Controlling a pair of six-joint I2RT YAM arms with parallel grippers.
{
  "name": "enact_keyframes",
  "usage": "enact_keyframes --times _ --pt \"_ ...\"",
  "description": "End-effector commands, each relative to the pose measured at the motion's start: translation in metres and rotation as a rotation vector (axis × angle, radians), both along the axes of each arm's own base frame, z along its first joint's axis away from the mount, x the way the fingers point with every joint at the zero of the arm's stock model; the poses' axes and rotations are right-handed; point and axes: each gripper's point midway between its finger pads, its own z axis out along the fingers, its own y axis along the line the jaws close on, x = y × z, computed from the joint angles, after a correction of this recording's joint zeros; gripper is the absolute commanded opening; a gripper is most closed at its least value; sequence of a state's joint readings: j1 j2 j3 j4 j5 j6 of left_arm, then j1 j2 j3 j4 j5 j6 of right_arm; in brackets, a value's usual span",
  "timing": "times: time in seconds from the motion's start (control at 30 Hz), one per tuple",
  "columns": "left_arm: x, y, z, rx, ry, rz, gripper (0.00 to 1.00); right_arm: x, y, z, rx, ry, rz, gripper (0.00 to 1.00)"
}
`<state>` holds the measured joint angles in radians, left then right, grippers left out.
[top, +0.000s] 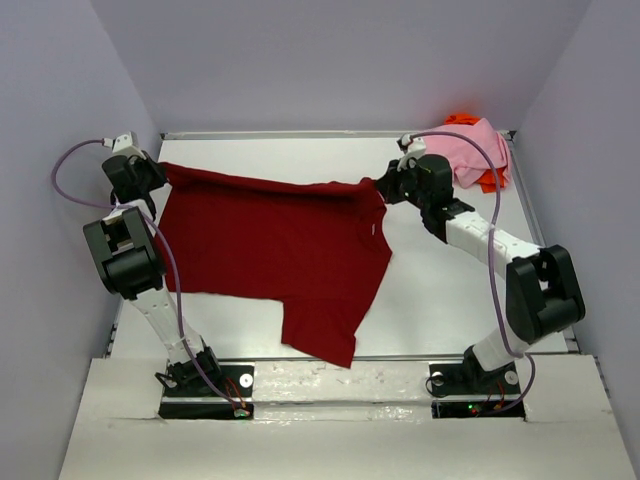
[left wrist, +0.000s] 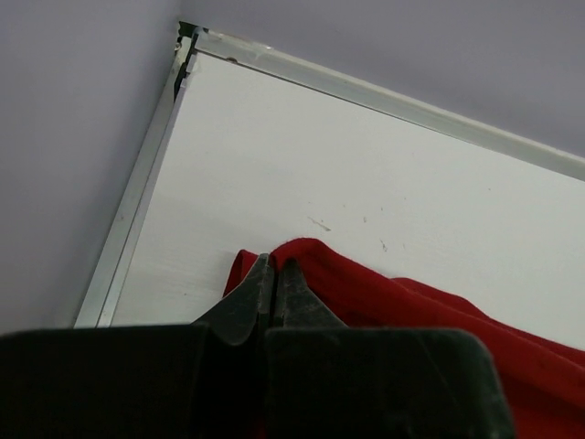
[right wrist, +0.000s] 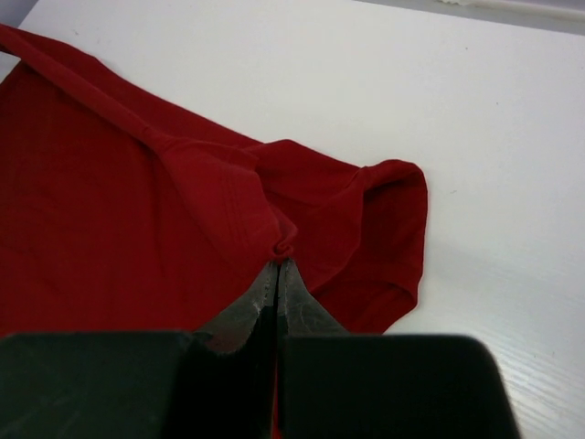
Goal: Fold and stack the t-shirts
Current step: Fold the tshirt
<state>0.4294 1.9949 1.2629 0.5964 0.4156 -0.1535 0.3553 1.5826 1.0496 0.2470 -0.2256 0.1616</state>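
**Claws clamped on the dark red shirt, spread and ready for a fold**

Both claws are clenched on cloth. Our left claw pinches a corner of the dark red shirt close to the far left corner of the worktop. Our right claw nips a bunched fold beside a sleeve, further along the far side of the worktop. Between them the shirt's far edge runs taut. The rest of it drapes toward the near edge of the worktop, where one part laps over the rail.

The pink shirt lies crumpled in the far right corner of the worktop, on top of the orange shirt, which only peeps out. Neither is folded.

We judge the task to be early: this is the spreading of the first shirt, and no fold is made yet. The next move calls for both claws to travel together and keep the edge tight. They should either lay the cloth flat on the worktop or carry the held edge toward the near edge to halve it. Uneven travel would skew the shirt or slacken it into wrinkles.
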Motion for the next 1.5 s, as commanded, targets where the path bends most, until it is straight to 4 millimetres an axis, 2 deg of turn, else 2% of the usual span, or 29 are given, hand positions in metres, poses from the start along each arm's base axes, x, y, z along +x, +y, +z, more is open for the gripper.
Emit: enact_keyframes --times 0.0,0.37,0.67,1.07,1.3,1.47 --pt "-0.002 0.002 0.042 0.062 -0.105 -0.017 0.00 -0.007 0.005 0.023 0.049 -0.055 0.012 0.00" --pt "-0.009 0.001 0.039 0.063 -0.085 -0.006 0.00 -0.026 0.002 0.002 0.051 0.012 0.009 0.00" --pt "-0.023 -0.001 0.036 0.069 -0.061 0.017 0.00 -0.029 0.002 -0.007 0.052 0.034 0.009 0.00" --pt "-0.041 0.013 0.031 0.164 -0.018 0.073 0.00 -0.042 -0.003 -0.021 0.048 0.066 0.006 0.00" --pt "-0.048 0.025 0.026 0.214 0.007 0.105 0.00 -0.044 -0.004 -0.026 0.046 0.079 0.000 0.00" --pt "-0.053 0.027 0.022 0.230 0.021 0.115 0.00 -0.043 -0.003 -0.030 0.051 0.093 0.001 0.00"
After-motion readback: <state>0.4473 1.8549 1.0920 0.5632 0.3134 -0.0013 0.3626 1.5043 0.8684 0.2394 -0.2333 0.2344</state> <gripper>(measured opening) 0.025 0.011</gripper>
